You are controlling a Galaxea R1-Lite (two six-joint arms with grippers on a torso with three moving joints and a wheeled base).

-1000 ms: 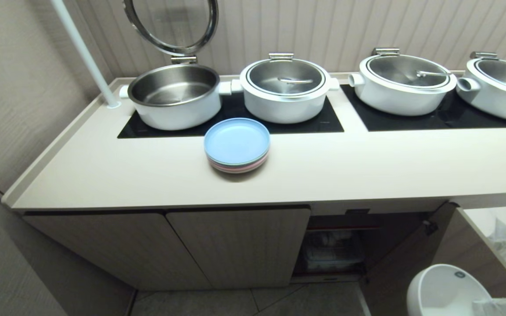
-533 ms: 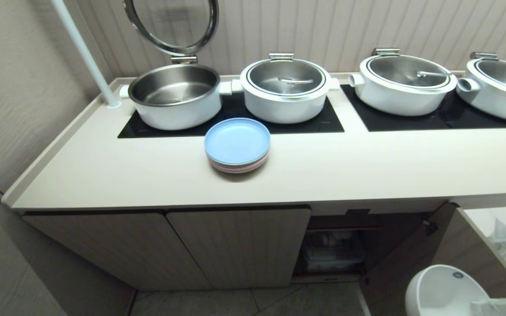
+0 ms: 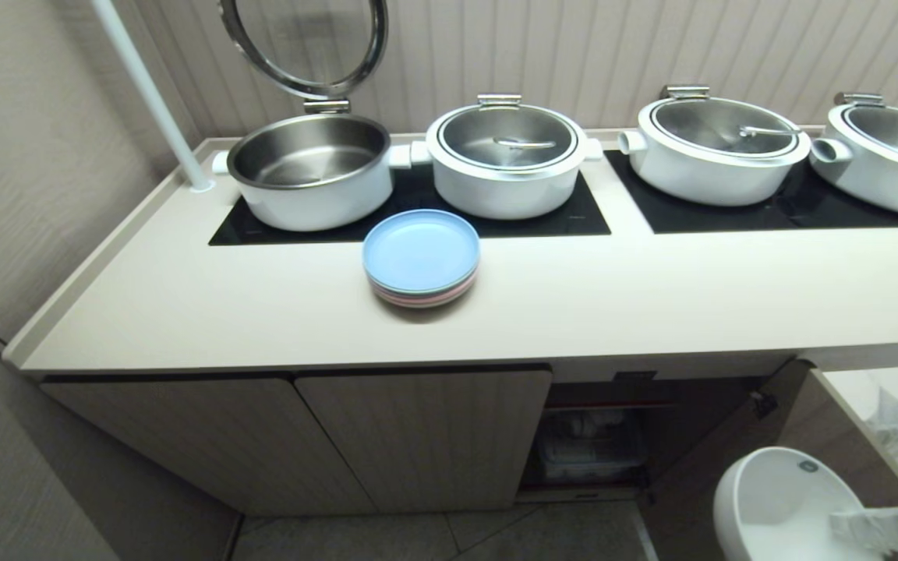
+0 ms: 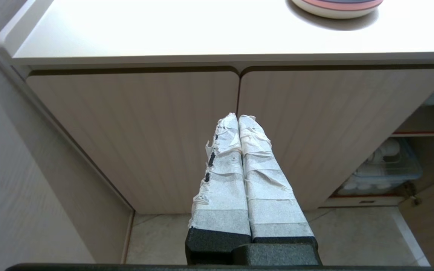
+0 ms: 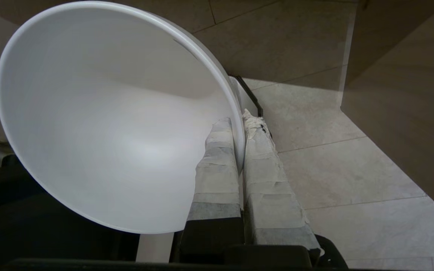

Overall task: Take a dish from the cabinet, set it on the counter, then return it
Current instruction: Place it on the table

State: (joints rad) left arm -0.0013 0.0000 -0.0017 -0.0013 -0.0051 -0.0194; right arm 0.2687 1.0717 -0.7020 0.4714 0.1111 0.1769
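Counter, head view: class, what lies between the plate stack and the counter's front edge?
Nothing. In the head view the counter is bare from the plate stack to its front edge.

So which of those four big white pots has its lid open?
The pot farthest left, beside the white pole: its round lid stands tipped up behind it, baring the steel inside. The other three are shut.
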